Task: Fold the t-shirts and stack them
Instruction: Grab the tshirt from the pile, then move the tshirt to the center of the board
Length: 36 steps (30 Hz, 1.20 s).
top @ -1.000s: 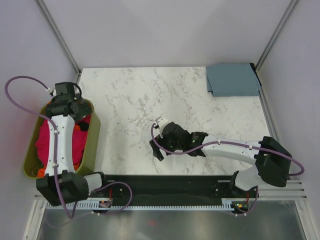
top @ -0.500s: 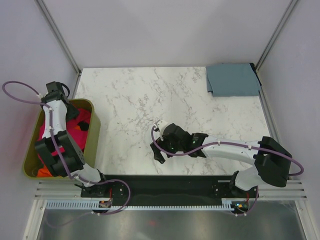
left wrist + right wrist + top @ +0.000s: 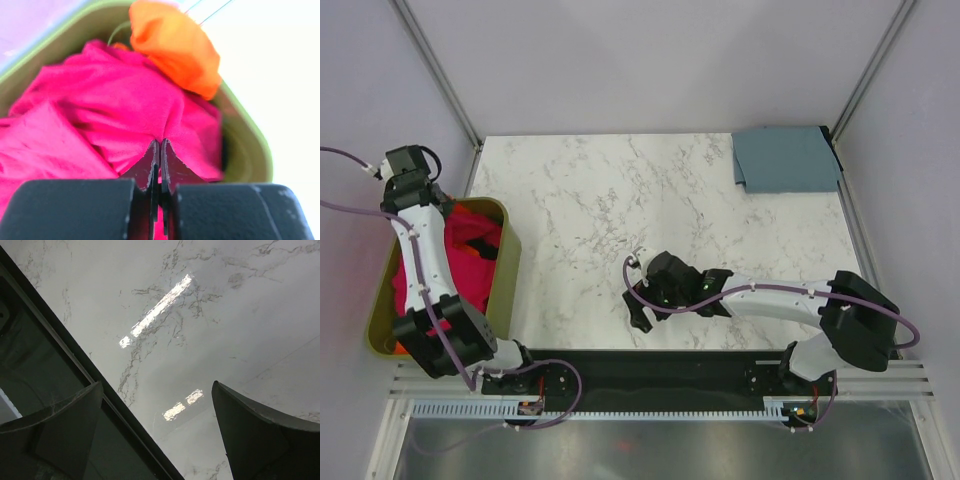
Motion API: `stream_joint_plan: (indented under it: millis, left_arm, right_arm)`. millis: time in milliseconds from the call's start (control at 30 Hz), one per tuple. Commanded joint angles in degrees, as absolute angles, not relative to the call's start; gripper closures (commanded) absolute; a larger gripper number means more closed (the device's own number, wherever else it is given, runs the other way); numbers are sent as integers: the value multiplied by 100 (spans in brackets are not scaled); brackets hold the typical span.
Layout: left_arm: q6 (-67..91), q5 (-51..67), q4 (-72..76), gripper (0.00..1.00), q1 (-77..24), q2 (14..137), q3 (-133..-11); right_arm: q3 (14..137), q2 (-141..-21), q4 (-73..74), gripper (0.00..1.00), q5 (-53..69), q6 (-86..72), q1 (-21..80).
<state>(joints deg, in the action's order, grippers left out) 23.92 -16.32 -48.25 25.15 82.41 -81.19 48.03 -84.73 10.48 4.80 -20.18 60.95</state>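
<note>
The crimson-red t-shirt (image 3: 95, 105) lies crumpled in an olive-green bin (image 3: 510, 268) at the table's left edge. My left gripper (image 3: 160, 143) reaches down into the bin, and its jaws are shut on a pinched fold of the red t-shirt (image 3: 470, 262). The slate blue-grey t-shirt (image 3: 787, 158) lies folded as a rectangle at the far right corner. My right gripper (image 3: 157, 386) hangs open low over the bare marble near the front edge, with nothing between its fingers; in the top view the right gripper (image 3: 636, 292) is at the centre.
An orange cloth (image 3: 175, 47) is bunched on top of the red t-shirt at the bin's rim (image 3: 250, 145). A black rail (image 3: 55, 355) runs along the table's front edge just beside my right gripper. Metal frame posts (image 3: 440, 70) rise at the back corners.
My left gripper has shut on the red t-shirt, and the left arm has swung toward the bin's far left end. The right arm has shifted slightly toward the front edge, still open.
</note>
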Motion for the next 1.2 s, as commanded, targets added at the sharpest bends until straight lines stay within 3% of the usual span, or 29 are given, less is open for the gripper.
stream_joint_plan:
  millis: [0, 167, 233, 433, 500, 667, 800, 900, 967, 1000, 1033, 1067, 1133, 1167]
  left_arm:
    - [2434, -1380, -4650, 98, 2339, 7621, -8568]
    - [2198, -2581, -4816, 98, 118, 7470, -9700]
    - [2180, -2427, -4922, 98, -663, 7776, -10754]
    - [1854, 767, -4065, 98, -2167, 8980, -13787]
    - [1837, 1063, -3728, 98, -2486, 9087, -14402]
    - [2556, 2019, -2050, 98, -2584, 8771, -14010]
    - [2848, 2549, -2152, 98, -2575, 9062, -14336]
    - [2681, 2374, -2399, 95, -2584, 8302, -12610]
    - [2497, 1795, -2487, 81, -2584, 7668, -10613]
    - [2444, 1532, -2653, 69, -2575, 7351, -9947]
    - [2443, 1146, -2785, 39, -2575, 6669, -9305]
    - [2626, 107, -2951, 31, -2549, 6340, -8733]
    - [3117, -1048, -3259, 1, -2235, 5333, -7203]
    - [3242, -1176, -3348, 0, -2024, 5065, -6546]
  right_arm:
    - [4843, -8508, 870, 2, 580, -2118, 6091]
    - [5167, -8368, 1238, 2, -306, -2127, 6012]
    - [5299, -8140, 1485, 2, -728, -2144, 5785]
    - [5546, -6857, 1889, 2, -1459, -2373, 4451]
    - [5598, -6375, 2064, 2, -1573, -2364, 4159]
    - [5783, -5670, 2715, 2, -2372, -2391, 3437]
    - [5818, -5125, 2935, 2, -2759, -2426, 3252]
    - [6029, -4801, 3348, 2, -3215, -2557, 3234]
    - [6151, -4459, 3698, 2, -3557, -2654, 3226]
    - [6187, -4317, 3805, 2, -3638, -2663, 3234]
    - [6214, -4176, 3910, 2, -3700, -2689, 3226]
    - [6205, -4027, 3981, 2, -3770, -2716, 3226]
    - [6161, -3613, 4139, 2, -3815, -2777, 3234]
    - [6083, -3412, 4157, 2, -3745, -2777, 3226]
